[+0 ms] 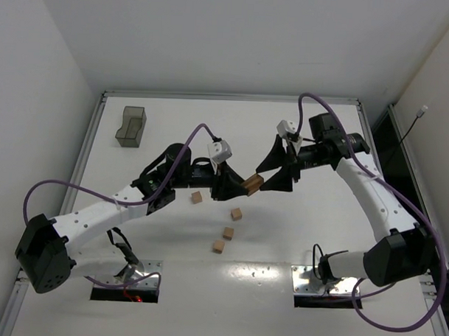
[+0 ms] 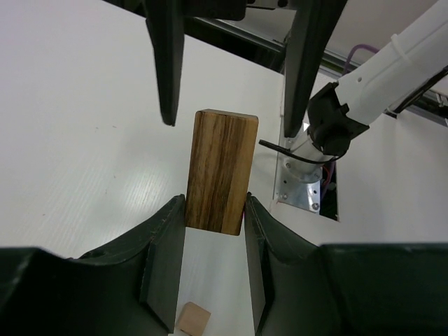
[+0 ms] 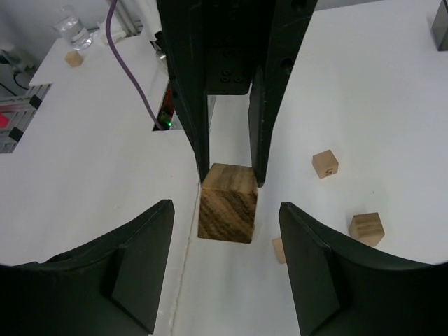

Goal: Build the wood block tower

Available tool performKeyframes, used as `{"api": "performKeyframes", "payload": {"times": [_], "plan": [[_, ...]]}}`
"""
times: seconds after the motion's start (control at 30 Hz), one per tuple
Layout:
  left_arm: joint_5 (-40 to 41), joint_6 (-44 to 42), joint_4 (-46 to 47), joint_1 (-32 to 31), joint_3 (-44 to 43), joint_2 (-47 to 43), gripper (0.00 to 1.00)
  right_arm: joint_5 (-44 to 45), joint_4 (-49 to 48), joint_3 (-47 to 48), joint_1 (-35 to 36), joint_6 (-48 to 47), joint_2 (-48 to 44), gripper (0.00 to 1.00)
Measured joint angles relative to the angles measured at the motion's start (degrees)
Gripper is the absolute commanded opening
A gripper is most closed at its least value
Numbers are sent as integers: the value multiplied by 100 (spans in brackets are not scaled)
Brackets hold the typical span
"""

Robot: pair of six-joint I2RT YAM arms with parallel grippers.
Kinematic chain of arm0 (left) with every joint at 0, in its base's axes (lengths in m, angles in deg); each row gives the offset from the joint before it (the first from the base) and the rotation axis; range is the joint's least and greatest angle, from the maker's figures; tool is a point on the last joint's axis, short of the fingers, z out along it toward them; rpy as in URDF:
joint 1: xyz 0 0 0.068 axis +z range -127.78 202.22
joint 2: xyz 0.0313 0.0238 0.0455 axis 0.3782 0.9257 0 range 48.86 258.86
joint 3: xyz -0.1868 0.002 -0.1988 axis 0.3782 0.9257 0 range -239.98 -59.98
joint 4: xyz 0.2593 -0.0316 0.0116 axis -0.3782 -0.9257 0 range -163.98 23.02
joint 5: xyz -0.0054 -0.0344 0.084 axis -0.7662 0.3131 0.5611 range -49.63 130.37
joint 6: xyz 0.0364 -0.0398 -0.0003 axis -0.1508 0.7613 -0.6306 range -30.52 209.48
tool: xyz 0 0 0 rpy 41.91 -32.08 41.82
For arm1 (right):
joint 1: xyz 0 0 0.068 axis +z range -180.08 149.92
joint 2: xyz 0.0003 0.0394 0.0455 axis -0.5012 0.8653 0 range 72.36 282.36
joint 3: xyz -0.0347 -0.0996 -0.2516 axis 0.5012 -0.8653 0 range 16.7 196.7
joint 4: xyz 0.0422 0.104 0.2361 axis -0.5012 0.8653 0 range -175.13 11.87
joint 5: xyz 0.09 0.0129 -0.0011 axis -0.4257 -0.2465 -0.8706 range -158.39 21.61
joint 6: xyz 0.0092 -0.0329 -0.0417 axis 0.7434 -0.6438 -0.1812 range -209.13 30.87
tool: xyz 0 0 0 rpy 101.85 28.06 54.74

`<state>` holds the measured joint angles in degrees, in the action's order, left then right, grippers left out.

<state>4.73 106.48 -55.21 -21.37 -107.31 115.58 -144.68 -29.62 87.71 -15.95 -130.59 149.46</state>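
Observation:
My left gripper (image 1: 235,184) (image 2: 214,203) is shut on one end of a dark-grained, oblong wood block (image 1: 252,184) (image 2: 220,168) (image 3: 227,203), held above the table and pointing at the right arm. My right gripper (image 1: 263,169) (image 3: 225,208) stands open facing it. Its fingers (image 2: 166,63) flank the block's free end without touching it. Several small tan wood blocks (image 1: 237,213) (image 3: 325,164) lie loose on the table below, one under my left jaws (image 2: 192,320). The tower is not in view.
A grey translucent tray (image 1: 130,126) stands at the far left of the table. Metal base plates with cut-outs (image 1: 322,280) sit at the near edge. White walls close in the table on the left, back and right.

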Motion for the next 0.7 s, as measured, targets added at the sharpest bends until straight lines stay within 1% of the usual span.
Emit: {"api": "performKeyframes", "payload": {"times": [0.1, 0.17, 0.2, 0.23, 0.33, 0.4, 0.43, 0.53, 0.57, 0.6, 0.67, 0.7], "plan": [[-2, 0, 35, -57, -20, 0, 0, 28, 2, 0, 0, 0, 59, 59], [-2, -2, 39, -76, -20, 0, 0, 70, 0, 0, 0, 0, 76, 53], [0, -9, 39, -92, -22, -2, 0, 87, 0, 0, 0, -2, 76, 49], [0, -15, 37, -103, -26, 0, 0, 92, -2, 0, 0, -4, 76, 37], [105, -48, 22, -94, -48, 7, 0, 79, 52, 4, 0, 22, 76, 22], [116, -66, 9, -109, -52, 11, 0, 85, 63, 7, -2, 57, 79, 17], [118, -70, 9, -111, -52, 15, 0, 87, 57, 7, -2, 50, 79, 12], [133, -85, 4, -111, -61, 33, 0, 105, 50, 7, -2, 52, 79, 0], [142, -85, 2, -111, -61, 39, 12, 111, 48, 9, -2, 52, 79, 0], [168, -85, -11, -111, -68, 46, 27, 131, 46, 15, -2, 52, 79, 0], [238, -94, -74, -114, -109, 63, 50, 175, 44, 55, 0, 52, 94, 0], [284, -109, -111, -118, -157, 74, 55, 197, 35, 79, 0, 52, 101, 0]]}}
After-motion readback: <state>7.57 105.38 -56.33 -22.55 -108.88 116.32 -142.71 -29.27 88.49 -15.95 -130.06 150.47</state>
